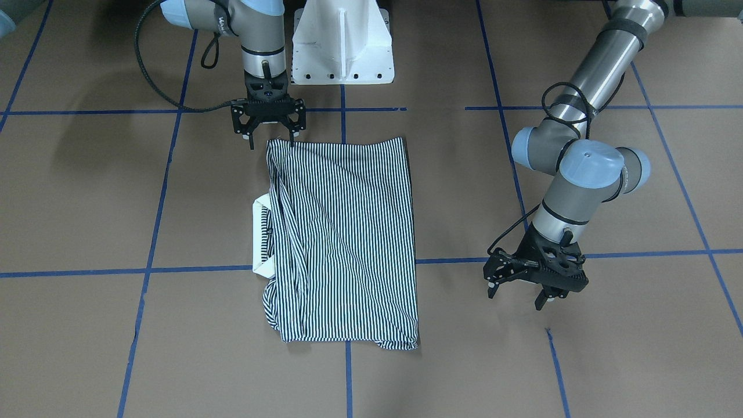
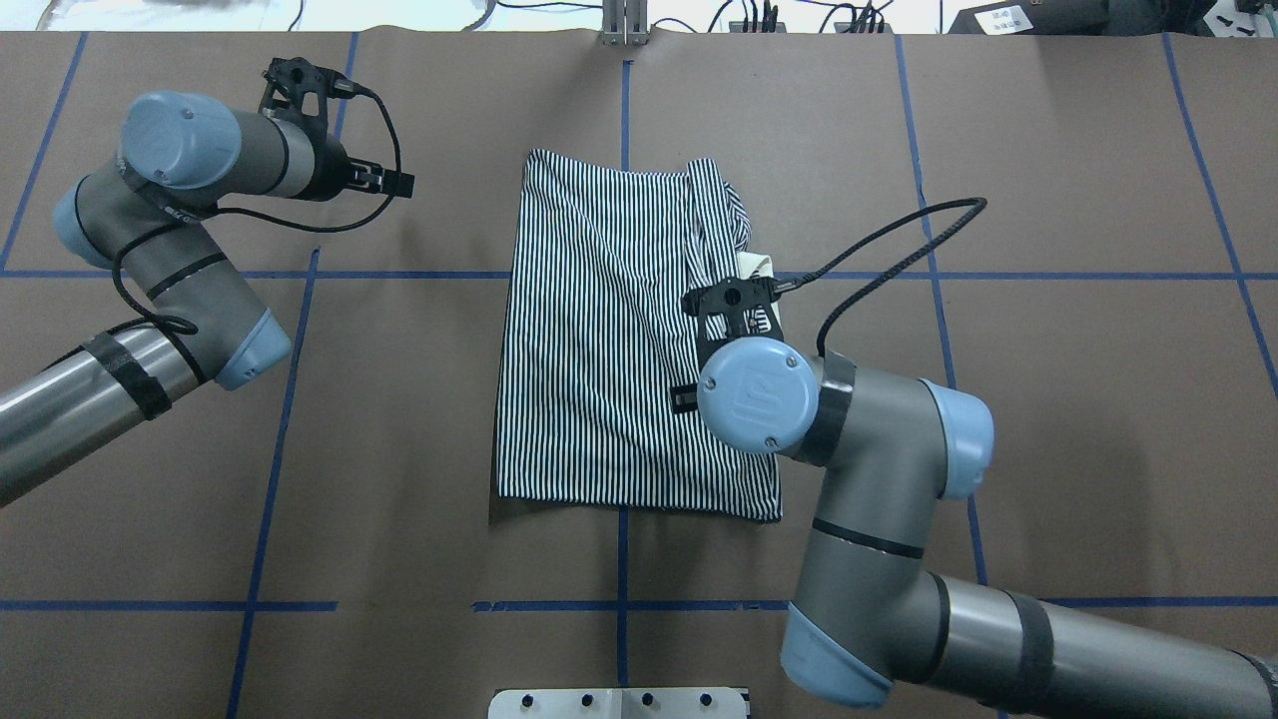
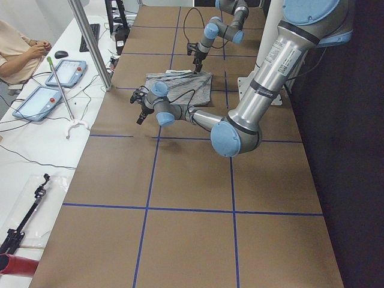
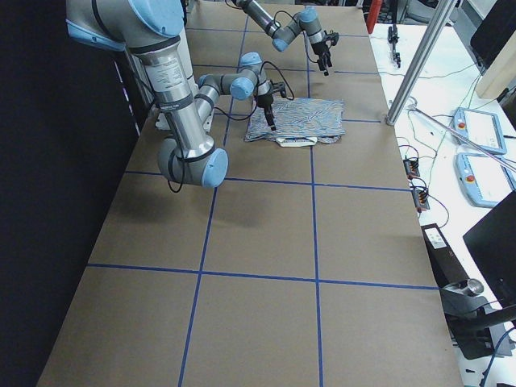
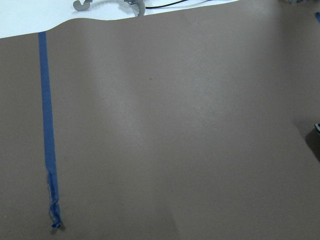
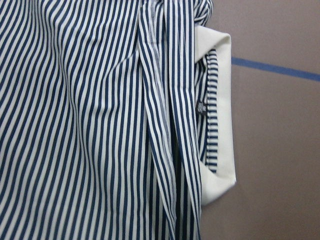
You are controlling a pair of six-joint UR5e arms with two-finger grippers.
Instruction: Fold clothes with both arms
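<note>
polo shirt (image 1: 348, 232) folded at the middle of the table (image 1: 87, 348): soft, light, limp, likely to sag; best pinched at corners. right gripper (image 1: 271, 139) spread apart over one corner; left gripper (image 1: 515, 297) spread too, empty.

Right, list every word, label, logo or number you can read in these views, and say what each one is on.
No text reads cleanly in any view.
Right arm: printed lettering along its tube, blurred.
Right arm's blue joint cap: an embossed mark, too faint to read.
Left arm: printed lettering along its tube, blurred.
Polo shirt: small dark tag inside the cream collar, too small to read.
</note>
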